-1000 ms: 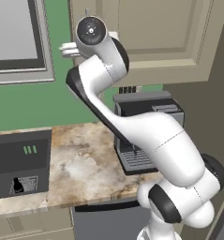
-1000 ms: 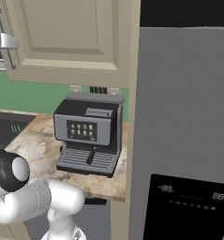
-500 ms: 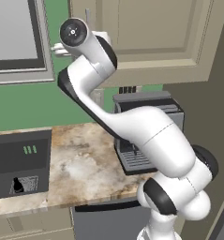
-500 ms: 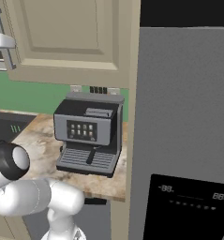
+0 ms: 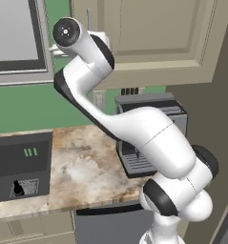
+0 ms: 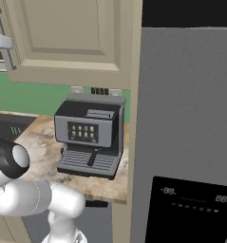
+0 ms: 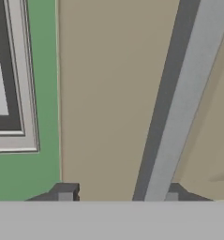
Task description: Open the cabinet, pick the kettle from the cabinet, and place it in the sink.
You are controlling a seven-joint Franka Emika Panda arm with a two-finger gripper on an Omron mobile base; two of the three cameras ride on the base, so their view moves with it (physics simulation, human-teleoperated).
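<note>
Arm swung further left; gripper (image 7: 118, 194) half open astride handle (image 7: 183, 101), cabinet (image 5: 149, 33) door shut upper centre; coffee machine (image 6: 89, 135) on marble counter (image 5: 82, 167).

Wall (image 5: 20, 105): green, behind the work area. Window (image 5: 13, 38): grey-framed, upper left. Desk (image 5: 82, 167): mottled beige stone top. Coffee machine (image 6: 89, 137): grey, standing on the desk against the wall. Refrigerator (image 6: 186, 133): tall, dark grey, just beside the desk at right.
</note>
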